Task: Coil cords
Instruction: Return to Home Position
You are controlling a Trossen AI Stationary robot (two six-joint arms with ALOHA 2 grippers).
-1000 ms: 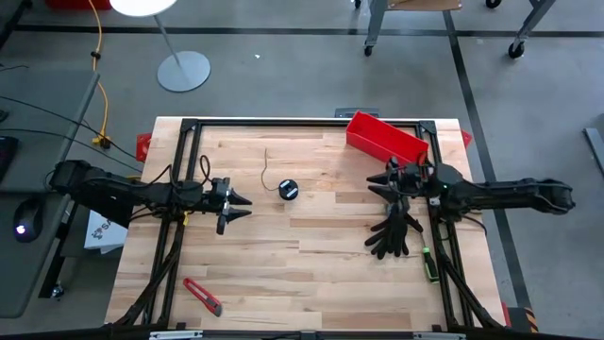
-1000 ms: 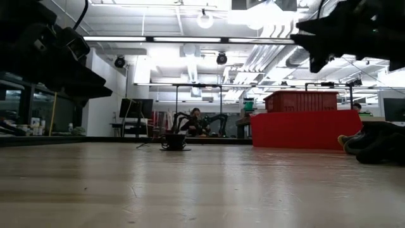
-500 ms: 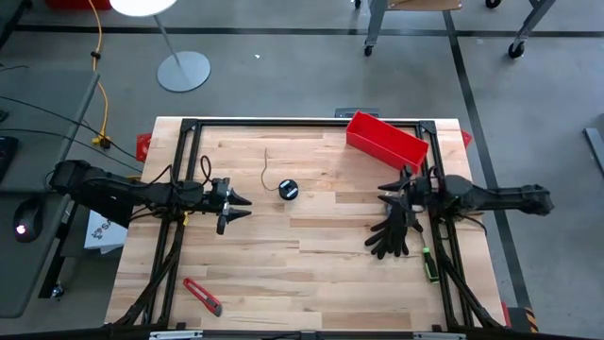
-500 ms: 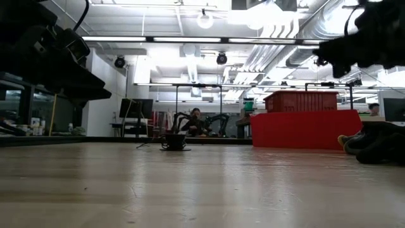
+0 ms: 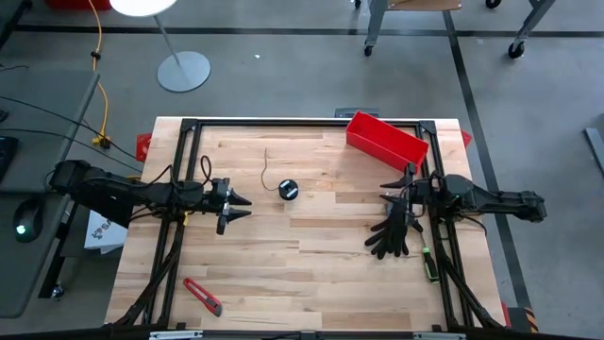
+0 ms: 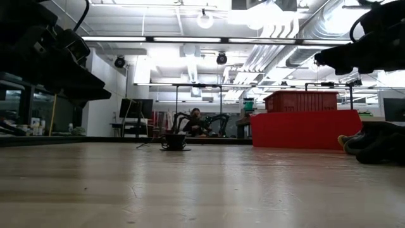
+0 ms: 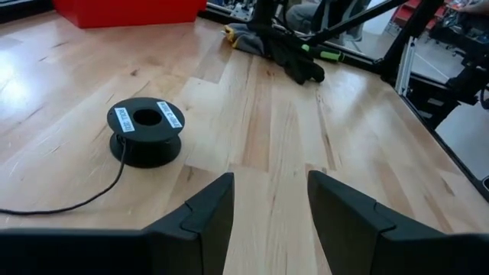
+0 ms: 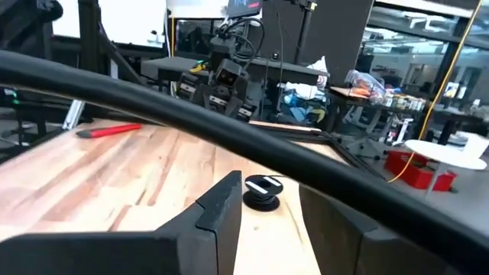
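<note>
Jaws on both arms parted and empty, wooden table [image 5: 311,255], black spool [image 5: 288,190] trailing loose cord [image 5: 265,168], workshop beyond

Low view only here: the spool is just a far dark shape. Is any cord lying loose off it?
Observer: Yes. From above, a thin cord trails off the spool across the table, uncoiled.
Operator: Is either arm near it?
Observer: The left gripper hangs left of the spool, apart from it, open and empty.
Operator: And the other?
Observer: The right gripper is open and empty, between the red bin and the black gloves.
</note>
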